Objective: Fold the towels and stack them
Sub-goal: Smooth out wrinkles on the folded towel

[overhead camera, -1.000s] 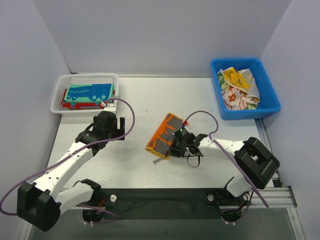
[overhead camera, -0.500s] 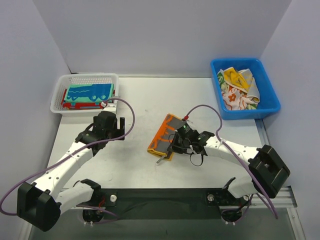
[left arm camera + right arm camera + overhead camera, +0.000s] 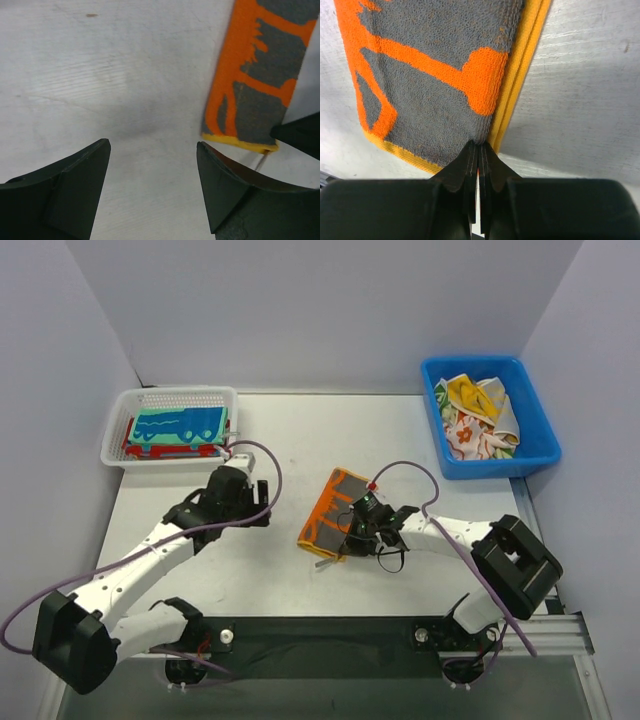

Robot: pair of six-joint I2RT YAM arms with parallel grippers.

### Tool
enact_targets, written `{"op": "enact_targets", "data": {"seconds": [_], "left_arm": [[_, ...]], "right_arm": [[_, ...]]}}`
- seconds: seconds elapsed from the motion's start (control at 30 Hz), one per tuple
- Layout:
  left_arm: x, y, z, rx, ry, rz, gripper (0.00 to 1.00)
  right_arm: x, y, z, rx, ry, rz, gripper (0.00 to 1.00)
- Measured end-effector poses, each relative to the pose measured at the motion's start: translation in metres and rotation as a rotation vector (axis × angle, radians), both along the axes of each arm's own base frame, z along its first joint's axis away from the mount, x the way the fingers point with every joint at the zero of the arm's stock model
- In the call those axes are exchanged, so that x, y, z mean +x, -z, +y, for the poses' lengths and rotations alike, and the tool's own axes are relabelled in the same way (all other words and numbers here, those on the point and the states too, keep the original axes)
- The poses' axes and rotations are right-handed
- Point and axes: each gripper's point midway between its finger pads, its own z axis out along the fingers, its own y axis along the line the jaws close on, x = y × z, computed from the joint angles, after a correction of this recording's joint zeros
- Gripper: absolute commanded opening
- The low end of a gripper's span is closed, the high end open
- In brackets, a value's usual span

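Note:
A folded grey towel with orange lettering and a yellow border (image 3: 330,510) lies on the white table, also visible in the left wrist view (image 3: 260,75) and the right wrist view (image 3: 435,75). My right gripper (image 3: 352,532) (image 3: 479,145) is shut, its tips pinching the towel's near right edge. My left gripper (image 3: 265,505) (image 3: 153,145) hangs open over bare table just left of the towel. A folded teal towel (image 3: 180,423) lies on a red-patterned one in the white mesh basket (image 3: 150,397).
A blue plastic bin (image 3: 535,455) at the back right holds crumpled towels (image 3: 475,418), yellow, floral white and grey. The basket stands at the back left against the wall. A dark fingertip of the right gripper (image 3: 300,134) shows in the left wrist view.
My left arm has moved right, closer to the folded towel, and its jaws have narrowed a little. The right gripper has stayed shut at the towel's edge while its elbow swung.

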Motion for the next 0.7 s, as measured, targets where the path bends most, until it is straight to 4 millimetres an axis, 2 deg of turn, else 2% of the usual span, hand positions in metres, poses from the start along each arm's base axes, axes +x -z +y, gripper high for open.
{"op": "enact_targets", "data": {"seconds": [0.1,0.2,0.3,0.4,0.7], "left_arm": [[-0.016,0.017,-0.037,-0.028,0.084,0.034,0.8],[-0.035,0.048,-0.062,-0.018,0.143,0.101,0.74],[-0.045,0.081,-0.064,0.009,0.126,0.168,0.67],[-0.05,0.101,-0.059,0.029,0.09,0.203,0.65],[-0.038,0.104,-0.082,-0.034,0.062,0.163,0.64]], "right_arm": [[0.001,0.0,0.0,0.014,0.004,-0.004,0.0],[0.003,-0.002,-0.001,0.036,0.013,-0.013,0.0],[0.005,-0.005,-0.003,0.058,0.03,-0.018,0.0],[0.008,-0.008,-0.003,0.082,0.046,-0.021,0.0],[0.012,-0.013,0.005,0.147,0.068,-0.021,0.0]]}}
